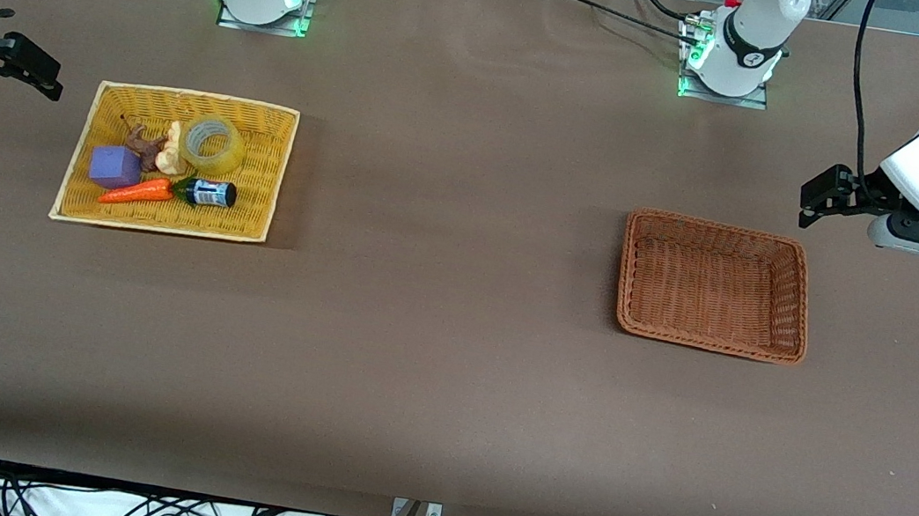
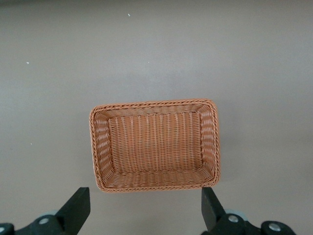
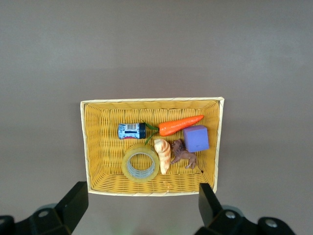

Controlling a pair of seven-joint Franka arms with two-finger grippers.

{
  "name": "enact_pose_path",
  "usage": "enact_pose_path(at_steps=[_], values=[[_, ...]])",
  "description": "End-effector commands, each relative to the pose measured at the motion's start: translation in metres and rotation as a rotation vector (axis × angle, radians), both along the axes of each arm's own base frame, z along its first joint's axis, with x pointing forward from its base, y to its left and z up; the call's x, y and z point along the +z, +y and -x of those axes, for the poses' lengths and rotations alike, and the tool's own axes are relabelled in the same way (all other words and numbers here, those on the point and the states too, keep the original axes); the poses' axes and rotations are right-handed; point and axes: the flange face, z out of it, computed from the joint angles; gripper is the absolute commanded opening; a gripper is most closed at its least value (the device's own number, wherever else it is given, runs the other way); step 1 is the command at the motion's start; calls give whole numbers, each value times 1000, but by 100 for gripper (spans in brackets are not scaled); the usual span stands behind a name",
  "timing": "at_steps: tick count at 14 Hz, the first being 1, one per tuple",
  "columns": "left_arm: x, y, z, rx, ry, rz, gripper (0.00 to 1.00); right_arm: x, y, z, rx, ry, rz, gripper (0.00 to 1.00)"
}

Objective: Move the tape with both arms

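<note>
The tape [image 1: 212,144], a clear yellowish ring, lies in the yellow basket [image 1: 259,178] toward the right arm's end of the table. It also shows in the right wrist view [image 3: 141,164], flat on the basket floor [image 3: 102,156]. My right gripper [image 1: 40,70] hangs open and empty over the table beside the yellow basket; its jaws [image 3: 142,193] stand wide apart. My left gripper [image 1: 822,199] hangs open and empty over the table beside the brown basket [image 1: 709,286]; in its wrist view the gripper [image 2: 144,198] is clear of the basket [image 2: 154,147].
The yellow basket also holds a purple cube [image 1: 115,166], a toy carrot [image 1: 138,191], a small blue can [image 1: 211,192], a brown toy animal [image 1: 142,145] and a pale shell-like piece [image 1: 170,151], all close to the tape. The brown basket holds nothing.
</note>
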Motion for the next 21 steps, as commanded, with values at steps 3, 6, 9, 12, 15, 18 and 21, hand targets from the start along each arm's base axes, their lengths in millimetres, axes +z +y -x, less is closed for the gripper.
enact_pose_path(at_steps=[3,6,9,12,15,18,21], values=[[6,-1,-4,-19,3,20,100,5,-2,1,-21,-2,-6,100],[6,-1,-4,-17,3,20,100,5,-2,1,-25,-2,-8,100],[6,-1,-4,-19,3,20,100,1,-4,0,-25,6,0,100],[6,-1,-4,-17,3,20,100,-41,-4,-23,-22,61,4,100],[6,-1,-4,-17,3,20,100,-104,9,-36,-24,124,-15,100],[6,-1,-4,-17,3,20,100,-193,18,-16,-52,94,-54,100],[6,-1,-4,-17,3,20,100,-257,64,40,-137,46,-43,100]])
